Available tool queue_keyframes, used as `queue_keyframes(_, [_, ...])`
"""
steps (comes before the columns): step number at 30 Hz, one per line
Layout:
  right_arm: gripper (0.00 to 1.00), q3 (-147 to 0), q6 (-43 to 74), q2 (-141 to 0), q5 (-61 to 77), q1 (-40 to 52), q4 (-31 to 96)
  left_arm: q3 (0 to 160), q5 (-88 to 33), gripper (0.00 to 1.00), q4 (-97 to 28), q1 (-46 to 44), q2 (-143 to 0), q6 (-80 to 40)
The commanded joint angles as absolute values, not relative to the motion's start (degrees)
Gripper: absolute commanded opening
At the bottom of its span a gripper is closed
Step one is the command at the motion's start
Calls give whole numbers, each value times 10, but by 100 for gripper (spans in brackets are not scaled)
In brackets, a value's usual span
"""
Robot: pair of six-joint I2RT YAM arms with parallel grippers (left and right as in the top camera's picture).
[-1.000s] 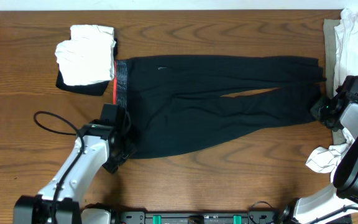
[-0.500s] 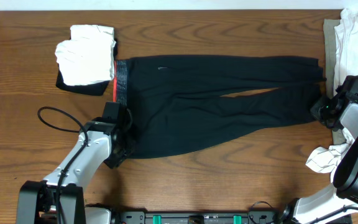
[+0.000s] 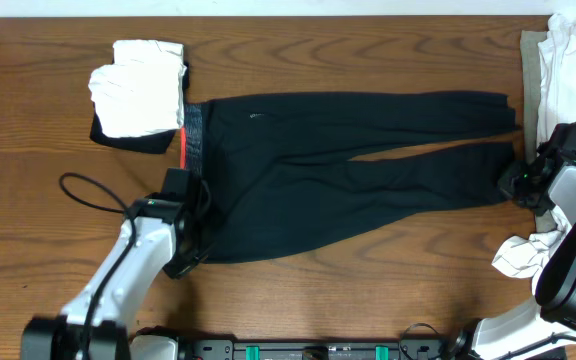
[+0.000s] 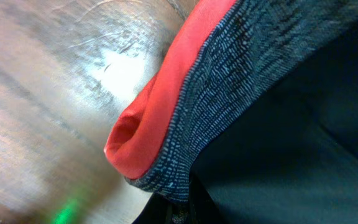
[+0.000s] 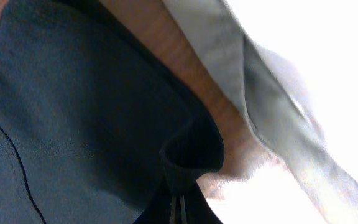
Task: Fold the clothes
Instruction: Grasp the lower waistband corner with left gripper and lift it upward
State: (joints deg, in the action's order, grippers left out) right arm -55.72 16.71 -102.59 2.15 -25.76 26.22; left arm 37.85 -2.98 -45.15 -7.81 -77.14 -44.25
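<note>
The leggings (image 3: 298,190) are not yet folded, by the look of it. They lie flat and full length on the bench (image 3: 28,190), both legs stretched out between the two sets of jaws. What is done is the grip. The left jaws are pressed together on the near corner of the waistband (image 4: 247,81), with its red edge (image 4: 160,106) bunched just ahead of them. The right jaws pinch the cuff (image 5: 191,155) of the nearer leg, and a small ridge of black cloth stands up just ahead of them. With both ends held, the first fold looks ready to be made; every fold after it is left to do.

Beyond the left jaws, at the far end of the waistband, a folded white garment (image 3: 138,85) rests on a black one (image 3: 128,140), likely finished work. Just beyond the right jaws sits a white and beige pile (image 3: 568,70), unfolded. A crumpled white piece (image 3: 516,255) lies on the near side of those jaws. The pile's beige edge is close beside the cuff and could catch on it. The folded stack looks to touch the waistband's far end.
</note>
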Motion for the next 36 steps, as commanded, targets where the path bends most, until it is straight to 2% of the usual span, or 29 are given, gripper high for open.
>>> queue_keyframes(1, [1, -551, 158, -986, 24, -258, 278, 375, -25, 6, -467, -77, -722, -407])
queue_keyframes(9, [1, -551, 158, -907, 24, -258, 319, 375, -25, 6, -533, -77, -622, -407])
queue_keyframes(18, [1, -582, 151, -887, 50, -258, 370, 443, -25, 6, -605, -77, -608, -356])
queue_keyframes(27, [1, -672, 151, -887, 50, -243, 430, 525, -23, 5, -608, -77, -633, -328])
queue_keyframes(36, [1, -722, 159, -888, 50, -234, 441, 592, -5, 6, -601, -77, -734, -300])
